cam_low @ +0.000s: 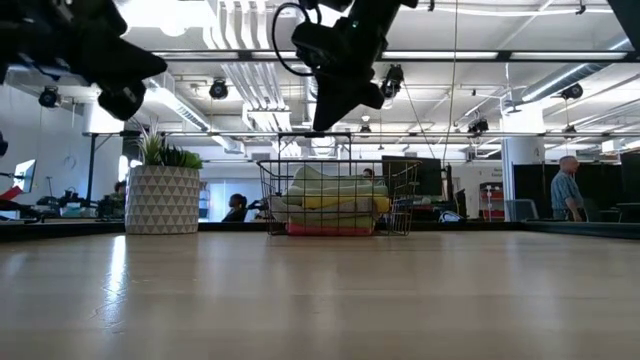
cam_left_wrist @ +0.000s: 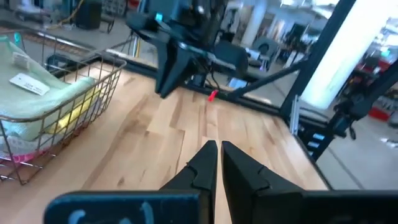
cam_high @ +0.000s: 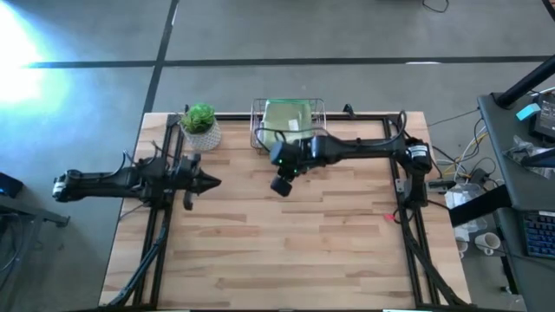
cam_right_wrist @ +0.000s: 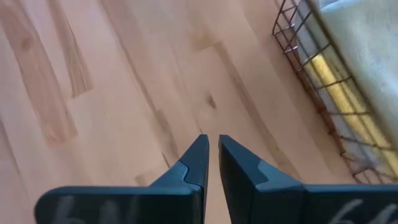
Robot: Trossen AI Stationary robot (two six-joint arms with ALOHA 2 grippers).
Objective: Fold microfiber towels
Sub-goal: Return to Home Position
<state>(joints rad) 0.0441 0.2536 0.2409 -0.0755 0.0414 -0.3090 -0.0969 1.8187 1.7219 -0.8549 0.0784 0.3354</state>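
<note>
The soft square microfiber towels (cam_low: 330, 200) lie folded in a stack inside the copper wire basket (cam_high: 257, 113), which stands at the far edge of the pale wooden desk (cam_high: 286, 251), just beside a small green plant (cam_high: 201, 128) in a white patterned pot. A pale sage green cloth with a white label lies on top, a yellow one shows through the wires lower down, and a hot pink one is at the bottom. The other layers are hard to tell apart. No cloth lies loose on the desk, so the folding looks finished.

The right pincer (cam_right_wrist: 212, 140) hangs above the bare boards just in front of the basket, pointing downward. Its fingers are pressed almost together on nothing, since it has no load to carry. That height keeps it clear of the basket rim, which suits pulling away without snagging the wire.

The left pincer (cam_left_wrist: 218, 147) hovers at its own side of the desk near the plant, held level and aimed toward the middle. It is likewise pressed together and empty, and well apart from the basket, leaving the other arm free room to swing
</note>
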